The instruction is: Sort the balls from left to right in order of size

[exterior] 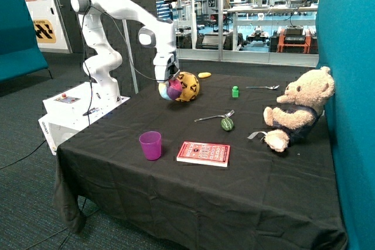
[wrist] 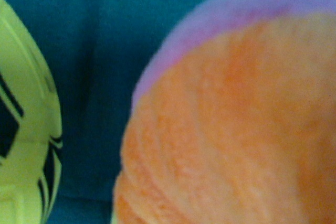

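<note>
Jaws are at the multicolored ball (exterior: 171,90), touching the yellow ball (exterior: 187,86) on the tabletop (exterior: 193,185); grip state unclear. Fuzzy, light, probably squashy: squeezing across its middle looks safest.

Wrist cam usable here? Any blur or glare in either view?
Wrist view: too close, the multicoloured ball fills the frame as a soft orange blur, with the yellow ball cut off at the edge. Outside view: evenly lit, table in focus, glass wall behind shows reflections; the tool sits at the multicoloured ball.
</note>
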### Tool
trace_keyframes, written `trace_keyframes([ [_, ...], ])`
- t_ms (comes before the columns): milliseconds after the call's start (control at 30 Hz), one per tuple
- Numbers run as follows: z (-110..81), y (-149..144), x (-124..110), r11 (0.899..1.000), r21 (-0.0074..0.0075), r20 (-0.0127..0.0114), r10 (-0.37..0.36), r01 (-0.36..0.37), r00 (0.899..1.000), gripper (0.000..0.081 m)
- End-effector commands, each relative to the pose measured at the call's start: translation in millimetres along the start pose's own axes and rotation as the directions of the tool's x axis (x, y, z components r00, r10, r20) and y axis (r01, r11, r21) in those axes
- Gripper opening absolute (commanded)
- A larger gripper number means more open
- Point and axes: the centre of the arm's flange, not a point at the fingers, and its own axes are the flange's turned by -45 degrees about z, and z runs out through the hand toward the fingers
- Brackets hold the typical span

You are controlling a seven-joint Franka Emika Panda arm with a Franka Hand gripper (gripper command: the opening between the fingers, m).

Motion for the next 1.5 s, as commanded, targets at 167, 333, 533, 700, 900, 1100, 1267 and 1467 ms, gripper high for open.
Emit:
trace_keyframes([
  [167, 27.5, 11, -14, 1.000, 0.0001, 0.0014, 0.008, -0.008, 1.000, 0.0000],
  [333, 36.5, 17, -19, 1.000, 0.0001, 0.0014, 0.012, -0.012, 1.000, 0.0000],
  [533, 47.2, 14, -20, 1.000, 0.0001, 0.0014, 0.004, -0.004, 1.000, 0.0000],
  [700, 55.8, 8, -18, 1.000, 0.0001, 0.0014, -0.012, 0.012, 1.000, 0.0000],
  [900, 61.2, 0, -13, 0.999, 0.0002, 0.0014, -0.034, 0.034, 0.999, 0.0000],
  [1100, 61.6, 1, -9, 0.999, 0.0002, 0.0014, -0.032, 0.032, 0.999, 0.0000],
  [1267, 61.7, 5, -9, 1.000, 0.0002, 0.0014, -0.021, 0.021, 1.000, 0.0000],
  [1467, 63.6, 10, -13, 1.000, 0.0002, 0.0014, -0.029, 0.029, 1.000, 0.0519],
])
